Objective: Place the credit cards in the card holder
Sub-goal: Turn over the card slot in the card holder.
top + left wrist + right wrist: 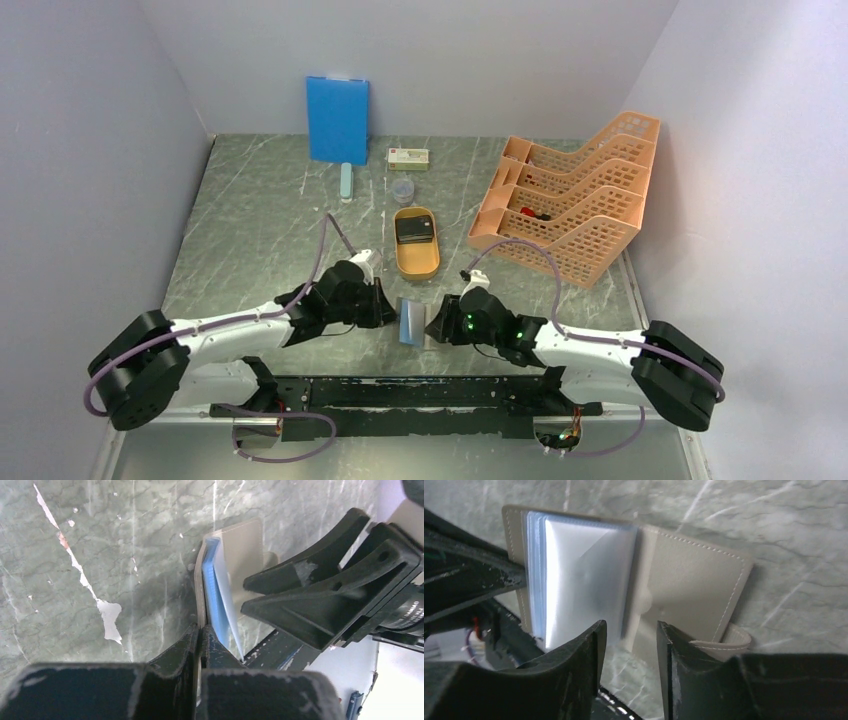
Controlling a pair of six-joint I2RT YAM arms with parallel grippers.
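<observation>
Taupe-grey outside and shiny bluish-white within, the card holder (412, 322) lies spread open on the marbled grey-green bench (255, 230). It sits just on the near side of the orange oval tray (417, 270), toward the arm bases. The credit cards (413, 230) lie as a dark stack inside that tray (in its far half), apart from the holder. Near and left of the tray, the left fingers (186, 647) are pressed together on the edge of the holder's taupe cover. In the left wrist view that cover stands up between them, with the blue-white sleeves fanned just beside it. Near and right of the tray, the right fingers (585, 650) stand parted with a clear gap and grip nothing. Their tips sit at the near edge of the holder's open face, one by the sleeves, the other by the stitched cover and its strap tab (whether they touch it cannot be told).
</observation>
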